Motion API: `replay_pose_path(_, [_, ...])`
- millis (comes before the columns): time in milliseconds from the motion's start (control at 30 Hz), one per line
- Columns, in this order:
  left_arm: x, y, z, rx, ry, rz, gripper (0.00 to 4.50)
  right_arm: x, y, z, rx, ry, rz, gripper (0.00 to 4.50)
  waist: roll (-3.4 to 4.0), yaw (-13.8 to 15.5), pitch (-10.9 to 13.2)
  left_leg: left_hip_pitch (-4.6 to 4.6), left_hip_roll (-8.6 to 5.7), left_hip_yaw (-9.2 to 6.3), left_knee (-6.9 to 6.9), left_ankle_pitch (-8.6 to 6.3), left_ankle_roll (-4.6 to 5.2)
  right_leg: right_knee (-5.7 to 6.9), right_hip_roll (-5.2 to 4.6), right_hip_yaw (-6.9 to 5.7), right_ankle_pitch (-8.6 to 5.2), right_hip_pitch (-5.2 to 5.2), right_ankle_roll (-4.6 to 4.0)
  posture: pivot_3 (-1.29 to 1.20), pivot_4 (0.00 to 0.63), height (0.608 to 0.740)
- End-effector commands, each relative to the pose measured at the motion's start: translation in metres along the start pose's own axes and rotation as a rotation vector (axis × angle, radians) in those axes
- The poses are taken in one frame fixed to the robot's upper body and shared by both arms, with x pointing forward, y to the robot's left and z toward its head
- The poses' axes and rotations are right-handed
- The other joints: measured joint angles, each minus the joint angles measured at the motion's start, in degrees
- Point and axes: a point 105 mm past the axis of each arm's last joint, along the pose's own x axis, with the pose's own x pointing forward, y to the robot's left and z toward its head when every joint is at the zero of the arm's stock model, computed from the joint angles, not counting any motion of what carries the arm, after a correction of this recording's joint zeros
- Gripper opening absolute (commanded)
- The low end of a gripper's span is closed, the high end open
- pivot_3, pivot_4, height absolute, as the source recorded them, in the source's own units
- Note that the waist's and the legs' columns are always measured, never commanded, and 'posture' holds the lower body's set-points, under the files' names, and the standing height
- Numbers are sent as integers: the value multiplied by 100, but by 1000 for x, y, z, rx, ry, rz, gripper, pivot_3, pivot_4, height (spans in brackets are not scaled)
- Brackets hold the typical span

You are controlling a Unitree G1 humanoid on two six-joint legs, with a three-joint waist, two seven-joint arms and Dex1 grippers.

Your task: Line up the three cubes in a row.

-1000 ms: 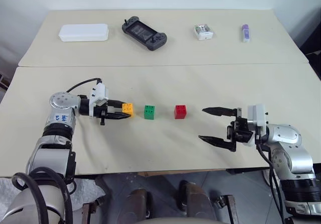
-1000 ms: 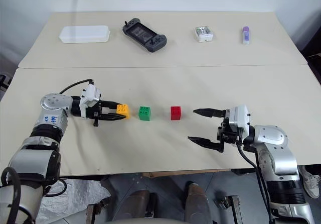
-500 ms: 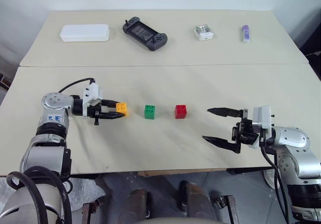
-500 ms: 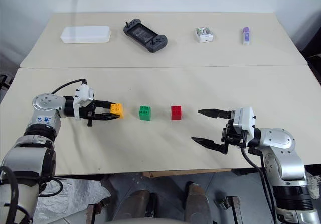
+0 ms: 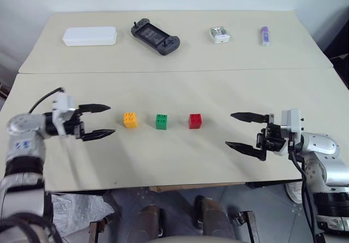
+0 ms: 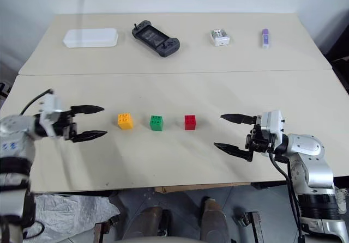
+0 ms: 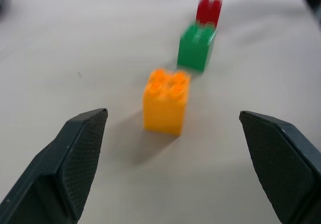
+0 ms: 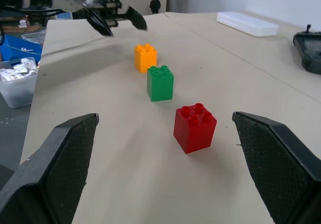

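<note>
Three studded bricks are set in a straight, evenly spaced row on the near table [image 6: 180, 161]: a yellow-orange brick [image 6: 125, 121], a green brick [image 6: 156, 122] and a red brick [image 6: 190, 122], none touching another. The left gripper [image 6: 91, 123] is held with its jaws spread wide, apart from the yellow-orange brick, while the right gripper [image 6: 228, 131] is likewise spread and kept clear of the red brick. On the far table [image 6: 180, 58] a white case [image 6: 90, 37], a dark handheld console [image 6: 155, 37], a small white box [image 6: 220, 36] and a purple-capped tube [image 6: 265, 37] are laid out.
</note>
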Motion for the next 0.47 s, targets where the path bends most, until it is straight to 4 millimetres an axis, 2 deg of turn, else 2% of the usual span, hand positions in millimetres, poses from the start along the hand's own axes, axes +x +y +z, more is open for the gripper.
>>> replay_pose_path(33, [-5,-11,12,36,-47,68,4482,2,-1,6,-24,-36,44,4500,1,32,1,0,-1,-1,0,0,0,2,-1,1,0,1,0,0,150,740])
replay_pose_path(167, [-5,-20,5,50,-22,80,4482,7,-6,3,-38,-32,95,4500,2,54,1,1,-1,-9,16,-1,-3,2,-1,-4,1,11,-1,0,150,740])
replay_pose_path(333, [4,-35,11,58,-16,-1,4482,15,-10,2,-48,-43,127,4500,4,13,1,1,-2,-9,17,-4,-7,4,0,-2,2,9,-4,0,150,740])
replay_pose_path(467, [2,-30,12,105,-18,60,4482,19,-12,0,-54,-55,125,4500,6,8,1,0,-1,-8,10,-6,-9,1,3,-4,2,5,-5,0,150,740])
